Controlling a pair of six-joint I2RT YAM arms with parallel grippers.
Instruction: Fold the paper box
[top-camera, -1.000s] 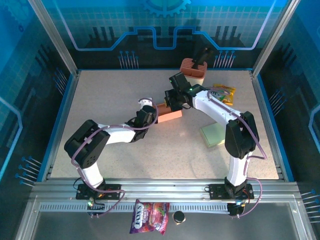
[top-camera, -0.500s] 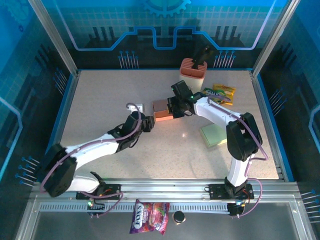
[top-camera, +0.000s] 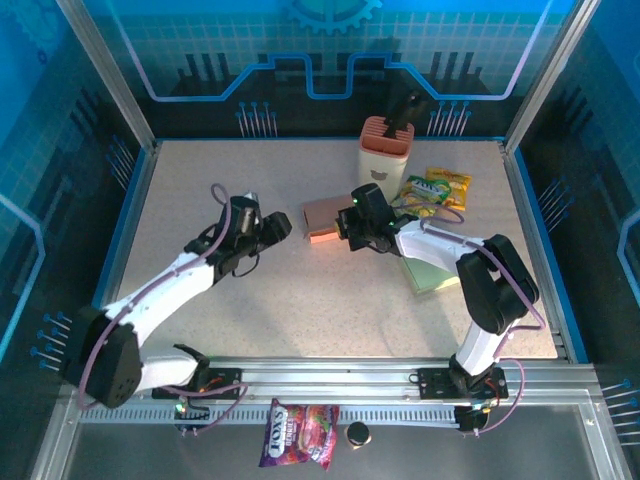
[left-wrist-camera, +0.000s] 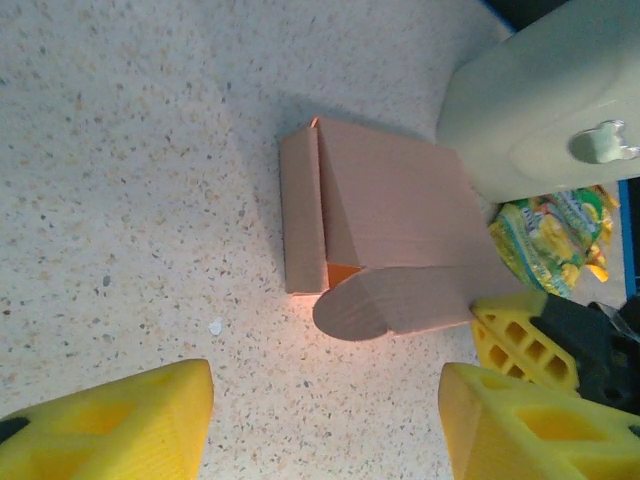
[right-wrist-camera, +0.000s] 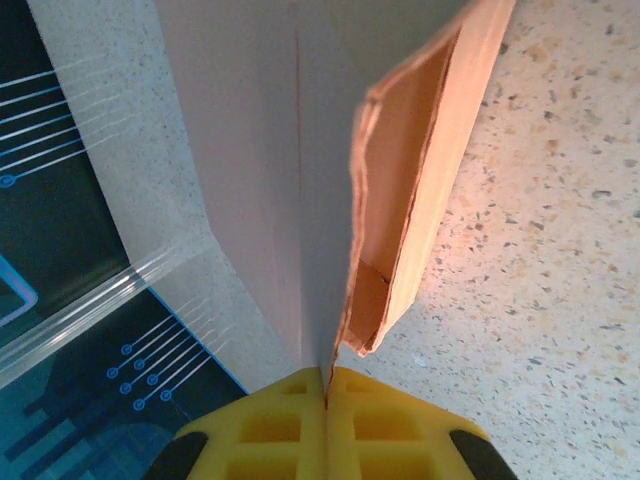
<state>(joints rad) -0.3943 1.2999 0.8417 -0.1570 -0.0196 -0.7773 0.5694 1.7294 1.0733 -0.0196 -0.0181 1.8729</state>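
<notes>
A speckled beige tabletop (top-camera: 300, 300) carries a paper box (top-camera: 322, 217) at centre, a white orange-topped container (top-camera: 384, 160) upper centre, snack packets (top-camera: 440, 187) beside it, and a green pad (top-camera: 430, 272) right of centre.

The left claw (top-camera: 276, 229) has let go of the box (top-camera: 325, 217) and backed off to the left. A second ago it was pressed against the box's left end; now it sits apart from it, jaws spread. The left arm (top-camera: 170, 280) has drawn back and risen, its elbow high at the lower left. The box has slid a little left and lies flatter. The right claw (top-camera: 348, 224) has come down from behind the box to its right edge and pinches a flap there, and the right arm (top-camera: 440, 245) has sunk lower.
</notes>
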